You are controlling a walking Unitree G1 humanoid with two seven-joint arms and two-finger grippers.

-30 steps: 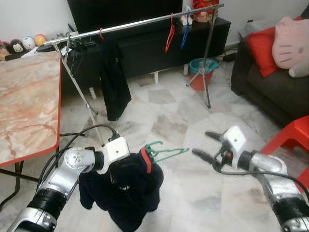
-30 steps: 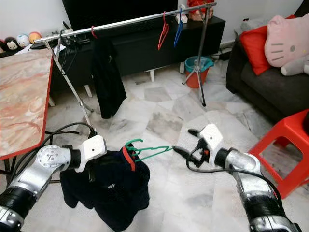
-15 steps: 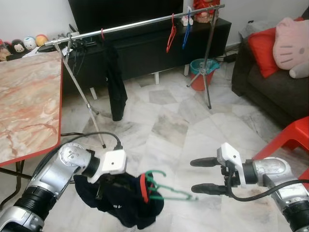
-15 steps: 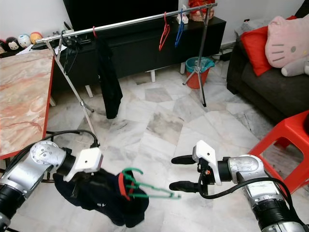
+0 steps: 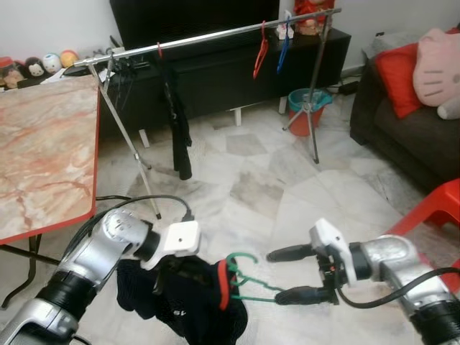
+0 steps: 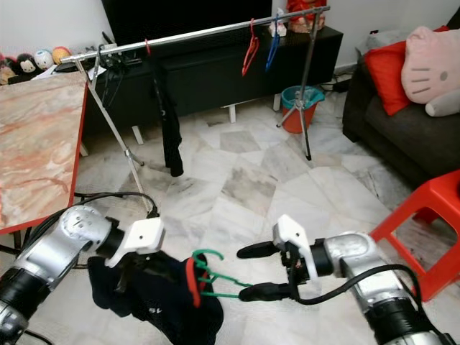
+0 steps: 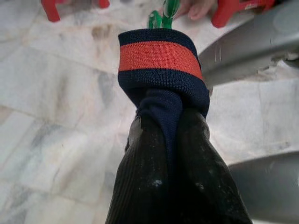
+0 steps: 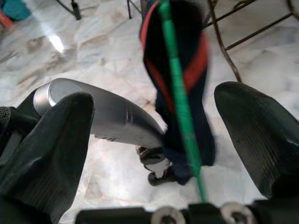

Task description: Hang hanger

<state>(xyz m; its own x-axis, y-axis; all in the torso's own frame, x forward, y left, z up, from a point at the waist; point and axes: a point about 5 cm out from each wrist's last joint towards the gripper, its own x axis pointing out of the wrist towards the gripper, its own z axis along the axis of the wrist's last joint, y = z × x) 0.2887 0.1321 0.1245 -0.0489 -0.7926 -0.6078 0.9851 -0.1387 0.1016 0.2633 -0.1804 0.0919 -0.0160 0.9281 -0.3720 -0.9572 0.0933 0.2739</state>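
Observation:
A dark navy garment [image 5: 188,305] with a red-striped collar [image 7: 159,55] hangs bunched on a green hanger [image 5: 253,282], low over the floor. My left gripper [image 7: 161,119] is shut on the cloth just below the collar. My right gripper [image 5: 274,276] is open to the right of it, one finger above and one below the end of the hanger's arm. In the right wrist view the green hanger arm [image 8: 180,107] runs between the two black fingers [image 8: 51,140] without touching them. The clothes rack rail [image 5: 215,34] stands across the room, with a red hanger [image 5: 259,57], a blue hanger [image 5: 285,42] and a black garment [image 5: 178,122].
A marble table [image 5: 39,151] with a red edge stands to my left and a red plastic chair [image 5: 438,212] to my right. Behind are a dark sofa [image 5: 402,136] with cushions, a teal bin [image 5: 307,108] by the rack's leg and a black TV cabinet [image 5: 230,68]. Cables [image 5: 136,201] lie on the floor.
My right gripper has moved left, so its open fingers now flank the hanger's arm end. The left gripper still holds the garment and has moved it slightly sideways. The camera has shifted a little.

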